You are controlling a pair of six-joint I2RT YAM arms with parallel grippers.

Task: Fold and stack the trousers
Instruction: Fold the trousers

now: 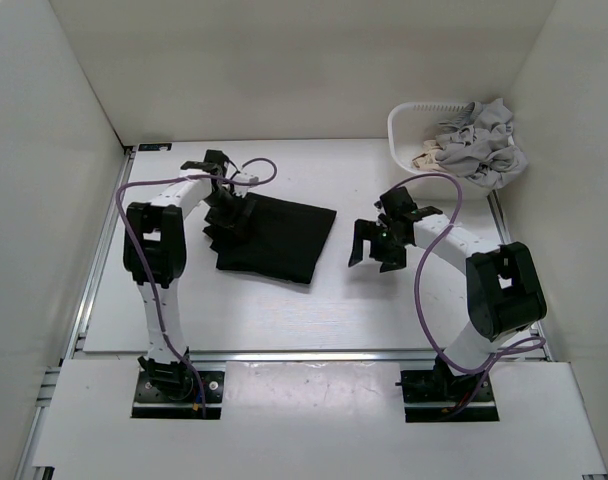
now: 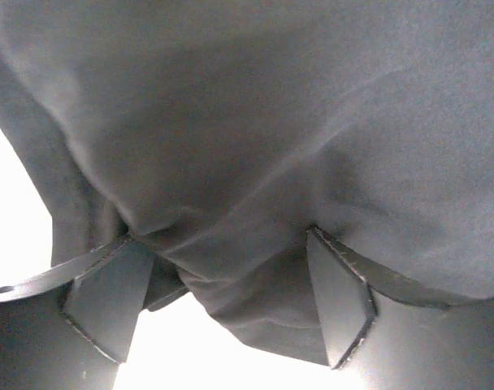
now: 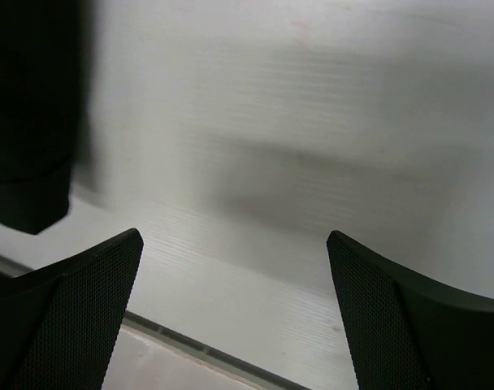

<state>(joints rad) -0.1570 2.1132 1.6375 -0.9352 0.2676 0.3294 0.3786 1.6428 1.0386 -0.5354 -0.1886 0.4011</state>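
Observation:
The black trousers (image 1: 284, 240) lie folded in a rough square on the white table, left of centre. My left gripper (image 1: 230, 213) is down on their left edge. In the left wrist view its fingers stand wide apart with a bunch of the black fabric (image 2: 247, 122) lying between them, so the left gripper (image 2: 223, 301) is open around the cloth. My right gripper (image 1: 374, 250) hovers to the right of the trousers, apart from them. In the right wrist view the right gripper (image 3: 235, 301) is open and empty over bare table.
A white basket (image 1: 398, 128) stands at the back right with light grey garments (image 1: 479, 145) spilling over it and a bit of beige cloth (image 1: 424, 157) inside. White walls close in the table. A dark blurred shape (image 3: 28, 106) fills the right wrist view's left edge.

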